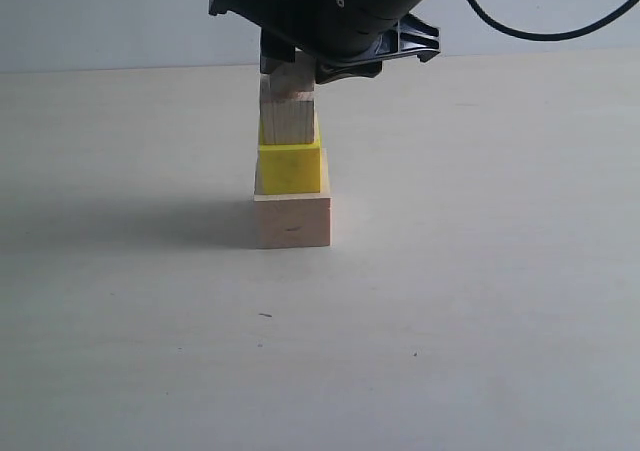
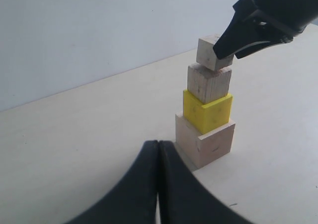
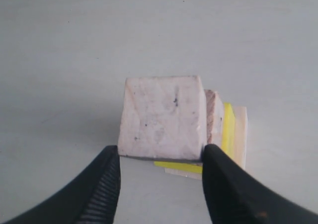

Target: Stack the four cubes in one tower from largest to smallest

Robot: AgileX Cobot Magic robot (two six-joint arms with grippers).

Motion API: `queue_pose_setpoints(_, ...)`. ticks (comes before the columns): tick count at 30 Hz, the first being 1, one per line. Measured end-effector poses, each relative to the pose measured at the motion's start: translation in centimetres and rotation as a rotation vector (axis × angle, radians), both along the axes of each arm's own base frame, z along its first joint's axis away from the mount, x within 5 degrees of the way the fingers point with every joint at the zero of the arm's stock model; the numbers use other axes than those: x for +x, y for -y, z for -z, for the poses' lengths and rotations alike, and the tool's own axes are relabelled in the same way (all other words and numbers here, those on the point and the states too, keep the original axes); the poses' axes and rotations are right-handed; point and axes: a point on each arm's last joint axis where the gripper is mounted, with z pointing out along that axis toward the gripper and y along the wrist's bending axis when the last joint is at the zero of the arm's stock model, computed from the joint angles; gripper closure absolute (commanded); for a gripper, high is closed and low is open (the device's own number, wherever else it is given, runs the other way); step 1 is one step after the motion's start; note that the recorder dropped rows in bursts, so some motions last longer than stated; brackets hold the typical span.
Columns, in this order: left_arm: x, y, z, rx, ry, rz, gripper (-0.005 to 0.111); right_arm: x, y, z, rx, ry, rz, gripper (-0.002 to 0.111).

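The left gripper (image 2: 158, 144) is pinched together, holding nothing. The tower (image 1: 291, 186) stands just toward eleven o'clock of the table's middle in the exterior view. From the bottom it is a large pale wooden cube (image 1: 292, 221), a bright yellow cube (image 1: 290, 169) and a medium bare-wood cube (image 1: 288, 119). On top, slightly askew, the tiny pale wooden cube (image 1: 293, 77) is clamped narrowly by the right gripper (image 3: 161, 155).

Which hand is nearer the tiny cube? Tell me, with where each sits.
Right. The right hand grips the tiny cube atop the tower; the left hand is shut, well back from the tower.
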Motion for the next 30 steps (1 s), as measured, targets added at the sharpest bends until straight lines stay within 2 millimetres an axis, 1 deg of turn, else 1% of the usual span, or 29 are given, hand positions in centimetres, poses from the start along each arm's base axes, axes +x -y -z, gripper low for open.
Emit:
queue_pose_setpoints(16,0.0,0.0,0.0,0.0,0.0,0.0,0.107,0.0,0.0,0.0,0.0,0.0,0.0,0.108)
queue_pose_setpoints(22,0.0,0.0,0.0,0.0,0.0,0.0,0.107,0.25,-0.23,0.66,-0.009,-0.01,0.0,0.108)
queue_pose_setpoints(30,0.0,0.0,0.0,0.0,0.0,0.0,0.107,0.37,-0.32,0.79,-0.006,-0.005,-0.001,0.108)
